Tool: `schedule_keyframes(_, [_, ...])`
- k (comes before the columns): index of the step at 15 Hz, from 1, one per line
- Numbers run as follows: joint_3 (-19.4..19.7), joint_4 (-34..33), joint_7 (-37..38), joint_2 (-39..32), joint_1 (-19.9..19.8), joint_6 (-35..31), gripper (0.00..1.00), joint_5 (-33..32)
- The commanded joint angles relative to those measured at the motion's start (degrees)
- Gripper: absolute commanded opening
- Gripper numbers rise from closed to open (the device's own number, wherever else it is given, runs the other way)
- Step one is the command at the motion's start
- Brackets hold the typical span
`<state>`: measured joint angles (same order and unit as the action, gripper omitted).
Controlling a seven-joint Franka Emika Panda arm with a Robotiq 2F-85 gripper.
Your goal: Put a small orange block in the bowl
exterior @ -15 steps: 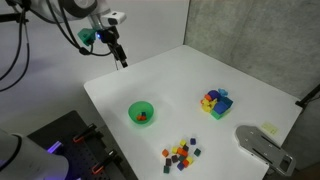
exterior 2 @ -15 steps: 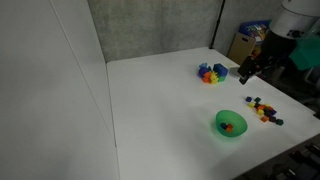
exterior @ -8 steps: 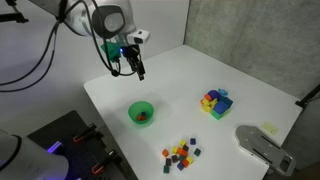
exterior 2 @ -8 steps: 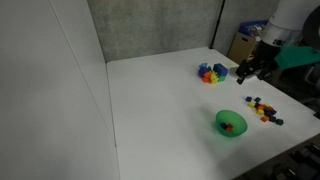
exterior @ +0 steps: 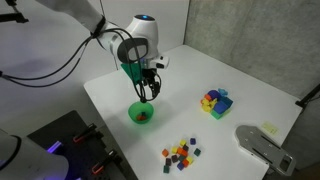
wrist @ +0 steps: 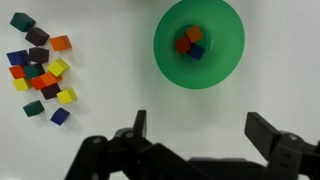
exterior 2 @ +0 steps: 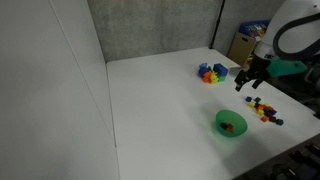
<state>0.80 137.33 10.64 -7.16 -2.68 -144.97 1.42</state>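
Note:
The green bowl (wrist: 199,43) lies on the white table and shows in both exterior views (exterior: 142,113) (exterior 2: 231,124). Inside it lie an orange cube (wrist: 194,34), a red cube and a blue cube. A loose pile of small multicoloured cubes (wrist: 40,72) lies beside the bowl, with a small orange block (wrist: 61,43) at its edge; the pile also shows in both exterior views (exterior: 182,154) (exterior 2: 264,108). My gripper (wrist: 198,128) is open and empty, hovering above the table just beside the bowl (exterior: 147,90) (exterior 2: 250,78).
A cluster of larger blue, yellow and red blocks (exterior: 215,102) (exterior 2: 211,73) sits farther back on the table. A grey device (exterior: 262,146) stands at a table corner. The table edge (exterior: 105,125) runs close to the bowl.
The arm has swung from the far side of the table in over the bowl area and come lower. The bowl and the cubes have not moved.

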Motion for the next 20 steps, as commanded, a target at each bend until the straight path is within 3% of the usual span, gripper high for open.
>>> schedule_keyframes(1, [1.7,-3.98,-7.57,-6.13,-1.54,-1.09,1.0,0.24])
schedule_keyframes(8, [6.96,-7.38,-9.63,-15.13,-3.07,-5.25,1.0,-6.38])
schedule_keyframes(9, [6.13,-5.0,-8.78,-12.5,-2.6,-5.1,1.0,-4.98])
schedule_keyframes(14, [6.29,-5.28,-8.73,-13.5,-2.46,-5.22,1.0,-5.16])
schedule_keyframes(20, [3.47,-4.81,-15.09,-17.88,-7.06,-18.78,1.0,-1.46])
